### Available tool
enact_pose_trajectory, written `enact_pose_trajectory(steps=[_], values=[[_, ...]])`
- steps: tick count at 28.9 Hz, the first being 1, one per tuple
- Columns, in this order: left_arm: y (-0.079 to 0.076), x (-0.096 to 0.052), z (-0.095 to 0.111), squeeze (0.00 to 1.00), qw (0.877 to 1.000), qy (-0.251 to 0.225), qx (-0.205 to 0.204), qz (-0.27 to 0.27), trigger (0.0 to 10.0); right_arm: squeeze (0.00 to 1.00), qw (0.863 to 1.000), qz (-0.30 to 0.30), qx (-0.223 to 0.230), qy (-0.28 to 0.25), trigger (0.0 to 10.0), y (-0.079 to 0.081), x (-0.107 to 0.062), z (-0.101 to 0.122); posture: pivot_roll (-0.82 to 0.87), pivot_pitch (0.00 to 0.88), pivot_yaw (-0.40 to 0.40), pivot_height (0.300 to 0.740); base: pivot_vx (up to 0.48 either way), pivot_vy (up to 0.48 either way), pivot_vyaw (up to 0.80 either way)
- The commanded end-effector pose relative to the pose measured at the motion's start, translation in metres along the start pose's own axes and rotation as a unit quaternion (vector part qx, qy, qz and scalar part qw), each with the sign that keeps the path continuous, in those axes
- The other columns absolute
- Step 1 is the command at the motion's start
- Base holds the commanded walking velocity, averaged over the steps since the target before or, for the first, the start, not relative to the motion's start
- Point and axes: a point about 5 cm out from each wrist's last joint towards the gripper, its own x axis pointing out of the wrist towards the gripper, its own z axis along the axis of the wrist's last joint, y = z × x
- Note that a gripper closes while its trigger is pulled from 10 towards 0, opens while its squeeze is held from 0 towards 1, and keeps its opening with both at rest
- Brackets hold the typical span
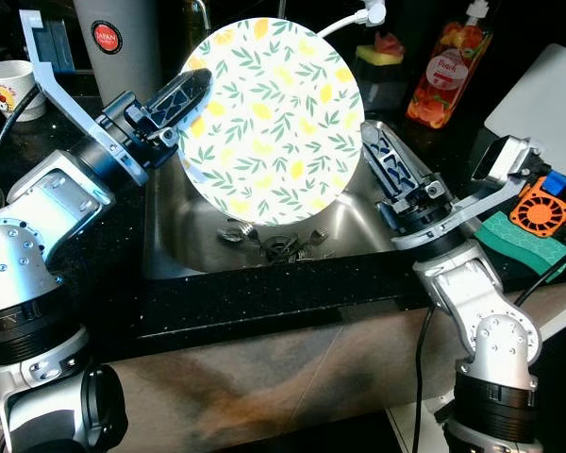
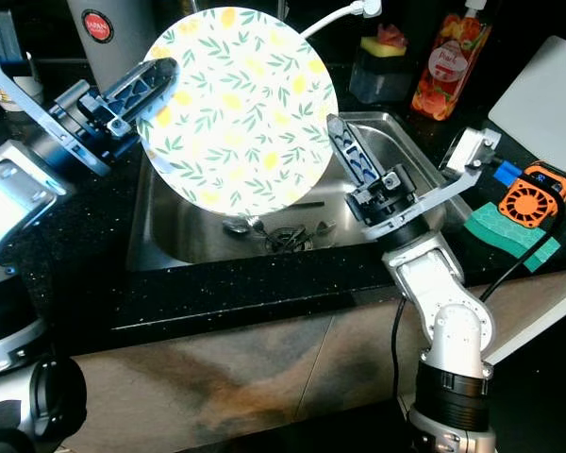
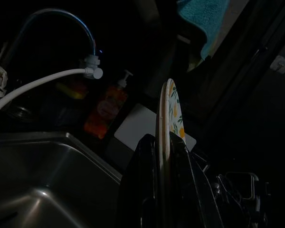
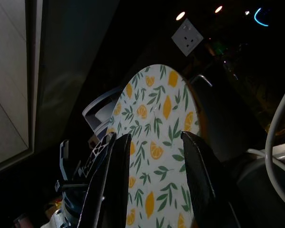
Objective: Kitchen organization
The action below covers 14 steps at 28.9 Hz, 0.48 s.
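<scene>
Left gripper (image 1: 193, 90) fingers pinching lemon-print plate (image 1: 272, 121) rim, plate upright above sink (image 1: 354, 226), right gripper (image 1: 379, 156) fingers spread beside it

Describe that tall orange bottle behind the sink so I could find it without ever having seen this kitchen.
Start at the steel sink set in the black counter, where the robot holds a lemon-print plate. Look past the sink's far right corner: the bottle stands upright there, right of a dark holder with a yellow sponge. It alone is see-through orange, with a white pump top and a fruit label.
</scene>
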Motion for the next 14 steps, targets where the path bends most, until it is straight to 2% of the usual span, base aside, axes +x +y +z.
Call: enact_pose_trajectory(steps=[1, 14], values=[[-0.0045, 0.0008, 0.0048, 0.0, 1.0, -0.007, 0.008, -0.016, 10.0, 0.0, 1.0, -0.006, -0.004, 0.001, 10.0, -0.0022, -0.0031, 0.0016, 0.09, 0.006, -0.054, 0.74, 0.0, 0.0, 0.0], [-0.0043, -0.0015, 0.0076, 0.0, 1.0, -0.009, 0.012, -0.014, 10.0, 0.0, 1.0, -0.015, -0.015, -0.002, 10.0, -0.0047, -0.0066, 0.006, 0.09, 0.005, -0.052, 0.74, 0.0, 0.0, 0.0]])
